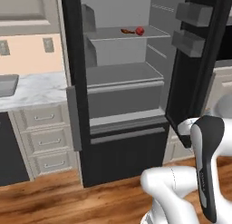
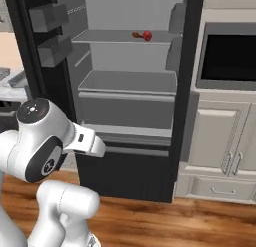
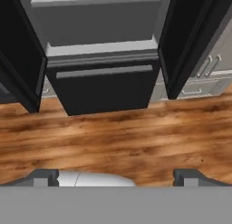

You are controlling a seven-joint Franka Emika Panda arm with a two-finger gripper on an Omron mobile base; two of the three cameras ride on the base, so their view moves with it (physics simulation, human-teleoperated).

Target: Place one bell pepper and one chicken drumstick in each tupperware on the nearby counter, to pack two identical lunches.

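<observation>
Nearest you, the gripper (image 3: pixel 116 177) hangs over the wooden floor (image 3: pixel 113 137), its two dark fingers (image 3: pixel 45 177) spread wide apart with nothing between them. Just past them your hand view looks at the bottom freezer drawer (image 3: pixel 104 89) of the black fridge, framed by both open doors.

From the base cameras you see the white arm folded low in front of that fridge (image 1: pixel 122 105), both of its doors swung outward. Farther in, on the upper shelf (image 1: pixel 127 35), one red bell pepper (image 1: pixel 140 31) sits just beside a dark brown chicken drumstick (image 1: pixel 128 31); whether they touch, you cannot tell.

Off to your left, the white marble surface (image 1: pixel 36 89) carries a grey tupperware (image 1: pixel 8 85) cut by the frame edge, above beige drawers.
</observation>
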